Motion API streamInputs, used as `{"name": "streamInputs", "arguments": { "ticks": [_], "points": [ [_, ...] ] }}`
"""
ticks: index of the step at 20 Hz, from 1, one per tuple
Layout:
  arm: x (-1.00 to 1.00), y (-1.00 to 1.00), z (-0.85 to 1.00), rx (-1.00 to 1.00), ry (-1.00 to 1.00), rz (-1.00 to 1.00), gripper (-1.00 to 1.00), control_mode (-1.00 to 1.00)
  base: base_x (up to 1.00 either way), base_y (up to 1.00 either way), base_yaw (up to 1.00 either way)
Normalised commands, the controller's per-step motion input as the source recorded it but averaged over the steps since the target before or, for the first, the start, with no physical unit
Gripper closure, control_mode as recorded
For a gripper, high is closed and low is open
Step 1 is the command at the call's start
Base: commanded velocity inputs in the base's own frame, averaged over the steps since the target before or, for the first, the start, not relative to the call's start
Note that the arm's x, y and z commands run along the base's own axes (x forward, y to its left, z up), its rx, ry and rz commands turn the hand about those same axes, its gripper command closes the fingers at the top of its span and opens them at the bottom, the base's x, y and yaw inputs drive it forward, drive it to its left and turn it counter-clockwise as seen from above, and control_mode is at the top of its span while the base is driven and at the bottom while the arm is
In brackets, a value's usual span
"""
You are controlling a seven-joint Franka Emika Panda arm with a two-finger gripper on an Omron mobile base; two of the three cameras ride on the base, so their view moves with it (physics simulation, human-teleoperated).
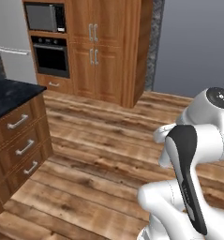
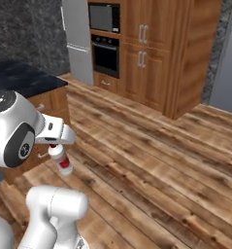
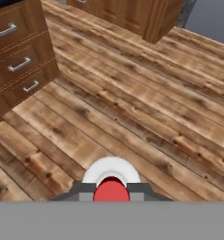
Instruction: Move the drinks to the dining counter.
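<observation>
One of the drinks, the slim white bottle [image 2: 60, 158] with a red cap, hangs slightly tilted over the wooden floor. My gripper [image 2: 53, 144] is shut on its top end. The hand view looks down along it, showing its red cap [image 3: 111, 191] and white body [image 3: 111, 169] between the two dark fingertips [image 3: 83, 190]. A black marbled countertop [image 1: 8, 93] on wooden drawers [image 1: 19, 140] stands to the left, also seen in the right base view [image 2: 20, 78]. I cannot tell whether it is the dining counter.
Wooden tall cabinets [image 1: 104, 47] with a built-in oven [image 1: 50, 56] and microwave [image 1: 45, 18] stand at the back, beside a grey fridge [image 2: 78, 44]. Open plank floor [image 1: 99, 150] stretches between me and them. The drawer block's corner [image 3: 19, 65] is near on the left.
</observation>
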Motion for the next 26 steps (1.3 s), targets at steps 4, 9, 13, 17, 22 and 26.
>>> {"name": "streamInputs", "arguments": {
  "ticks": [4,9,13,17,22,26],
  "points": [
    [0.0,0.0,0.0,0.0,0.0,0.0,1.0,1.0,0.0,0.03,0.36],
    [0.0,0.0,0.0,0.0,0.0,0.0,1.0,1.0,0.01,0.01,0.33],
    [0.0,0.0,0.0,0.0,0.0,0.0,1.0,1.0,0.11,0.0,0.3],
    [0.0,0.0,0.0,0.0,0.0,0.0,1.0,1.0,0.23,0.0,0.27],
    [0.0,0.0,0.0,0.0,0.0,0.0,1.0,1.0,0.31,0.04,0.25],
    [0.0,0.0,0.0,0.0,0.0,0.0,1.0,1.0,0.4,0.09,0.24]
  ]
}}
